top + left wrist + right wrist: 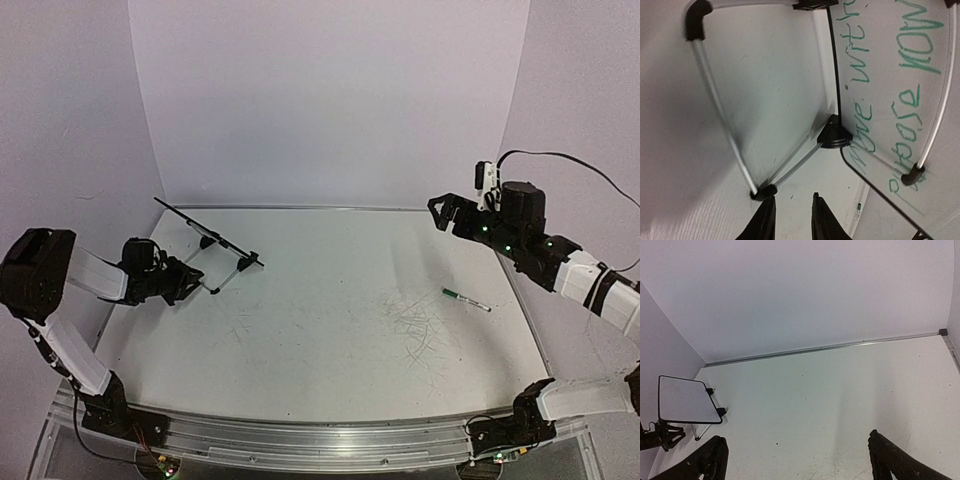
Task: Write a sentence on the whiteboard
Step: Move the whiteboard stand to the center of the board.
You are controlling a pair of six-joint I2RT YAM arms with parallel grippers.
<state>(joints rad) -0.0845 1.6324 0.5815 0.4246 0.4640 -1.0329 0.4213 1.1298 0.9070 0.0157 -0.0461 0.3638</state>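
On the whiteboard (885, 40), green handwriting (910, 102), sideways and partly cropped: apparently "move with purpose now".

White table (330, 300), bounded by a metal rail along its far edge. The whiteboard (687, 400) stands tilted on its wire stand (720, 110) at the far left. A pen (466, 300) with a green end lies flat at the right, just beside faint grey scribble marks (415, 325) (drawn on the table surface itself).
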